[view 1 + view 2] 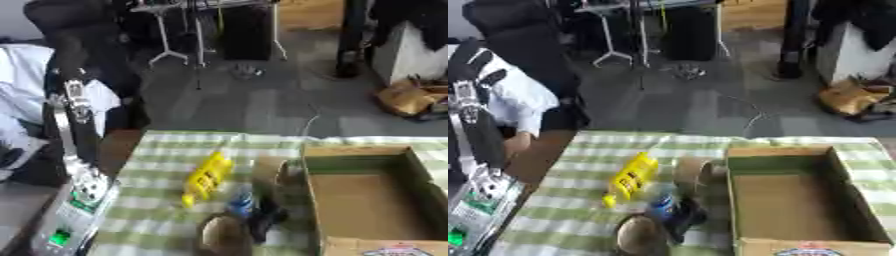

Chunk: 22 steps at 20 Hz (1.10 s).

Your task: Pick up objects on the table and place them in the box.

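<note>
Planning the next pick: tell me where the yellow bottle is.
The yellow bottle lies on the checked cloth, left of the box, beside the dark clutter near the table's front.

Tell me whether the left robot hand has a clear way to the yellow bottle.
Probably yes: the left robot hand hangs raised off to the left, and only bare checked cloth lies on that side of the yellow bottle.
</note>
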Available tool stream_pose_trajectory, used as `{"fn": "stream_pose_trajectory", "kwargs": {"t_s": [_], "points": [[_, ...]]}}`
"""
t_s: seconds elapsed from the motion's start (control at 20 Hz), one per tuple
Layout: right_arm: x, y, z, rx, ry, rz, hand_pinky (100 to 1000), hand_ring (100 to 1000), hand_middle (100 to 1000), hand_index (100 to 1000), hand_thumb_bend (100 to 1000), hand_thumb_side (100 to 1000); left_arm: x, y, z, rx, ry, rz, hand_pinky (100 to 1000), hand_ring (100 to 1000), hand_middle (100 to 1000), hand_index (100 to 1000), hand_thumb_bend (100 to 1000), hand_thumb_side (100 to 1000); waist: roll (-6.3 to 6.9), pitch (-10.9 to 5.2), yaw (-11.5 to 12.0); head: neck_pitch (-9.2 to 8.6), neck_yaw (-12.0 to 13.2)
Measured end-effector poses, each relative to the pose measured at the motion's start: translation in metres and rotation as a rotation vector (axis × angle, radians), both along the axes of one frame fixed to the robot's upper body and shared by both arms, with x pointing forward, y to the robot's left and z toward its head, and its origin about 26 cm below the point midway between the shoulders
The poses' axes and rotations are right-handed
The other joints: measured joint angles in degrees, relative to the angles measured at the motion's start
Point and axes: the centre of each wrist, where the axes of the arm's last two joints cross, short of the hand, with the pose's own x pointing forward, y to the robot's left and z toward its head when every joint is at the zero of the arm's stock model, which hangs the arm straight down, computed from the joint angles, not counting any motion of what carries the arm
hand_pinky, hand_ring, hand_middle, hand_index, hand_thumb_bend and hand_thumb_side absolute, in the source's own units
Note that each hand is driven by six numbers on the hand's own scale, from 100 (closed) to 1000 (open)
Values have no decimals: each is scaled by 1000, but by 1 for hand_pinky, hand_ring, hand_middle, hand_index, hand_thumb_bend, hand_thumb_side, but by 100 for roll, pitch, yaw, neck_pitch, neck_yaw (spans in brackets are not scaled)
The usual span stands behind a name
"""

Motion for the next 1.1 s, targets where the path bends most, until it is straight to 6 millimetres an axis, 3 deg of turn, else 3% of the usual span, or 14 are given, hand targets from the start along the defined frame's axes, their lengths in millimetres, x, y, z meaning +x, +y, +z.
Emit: {"fn": "stream_pose_trajectory", "kwargs": {"t_s": [0.25, 0.5, 0.75, 1.0, 1.1], "points": [[0, 0, 1, -3, -1, 1, 854, 964, 875, 914, 100, 1000, 0, 0, 0, 1, 1, 0, 773, 867, 874, 885, 100, 1000, 24, 26, 0, 7, 6], [0, 0, 1, -4, -1, 0, 854, 965, 876, 915, 100, 1000, 0, 0, 0, 4, 7, -2, 773, 867, 874, 885, 100, 1000, 30, 23, -40, 158, -132], [0, -1, 0, -2, 1, -3, 855, 966, 879, 919, 100, 1000, 0, -2, 0, 11, 29, -4, 806, 906, 883, 911, 100, 1000, 24, 3, -40, 154, -195], [-1, -2, 0, -7, 7, -5, 855, 966, 879, 919, 100, 1000, 3, -1, 9, 108, 204, 108, 836, 925, 901, 943, 100, 1000, 30, -46, -26, 143, -167], [-1, -2, 0, -8, 8, -6, 855, 966, 879, 919, 100, 1000, 5, -1, 14, 178, 329, 184, 859, 938, 912, 970, 141, 1000, 47, -60, -14, 141, -145]]}}
